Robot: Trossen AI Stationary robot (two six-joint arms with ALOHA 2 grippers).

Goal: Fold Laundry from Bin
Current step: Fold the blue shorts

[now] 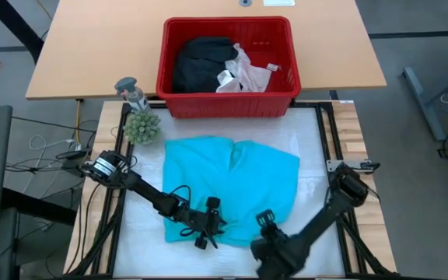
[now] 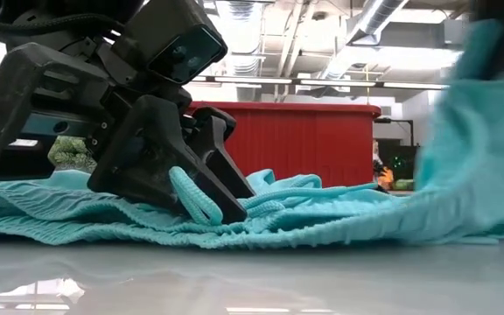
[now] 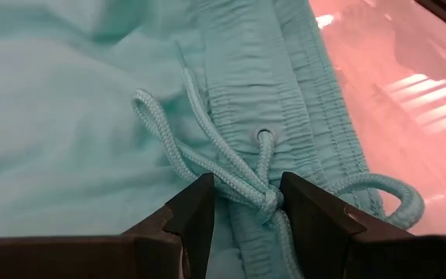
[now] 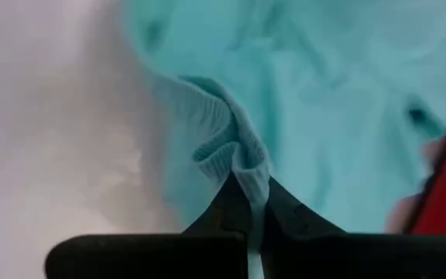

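From the high view we see the rectangular red plastic bin [image 1: 229, 66] with slotted sides at the far edge of the white work mat [image 1: 309, 132], holding a black garment [image 1: 201, 62] on its left and a crumpled white lacy top [image 1: 243, 71] on its right. In front of it the soft teal garment [image 1: 232, 183] lies spread on the mat, with the left gripper [image 1: 202, 225] at its near left hem and the right gripper [image 1: 264, 224] at its near right hem. A small green plant-like ornament [image 1: 141, 126] stands just left of the bin's near corner. In the low view, we see the left gripper [image 2: 201, 194] pressed down onto the rumpled teal cloth, the red bin behind it. In the left wrist view, its fingers [image 3: 196, 217] are still part open around the knotted drawstring at the elastic waistband. In the right wrist view, the right gripper [image 4: 251, 208] is clenched on a pinched fold of the teal garment.
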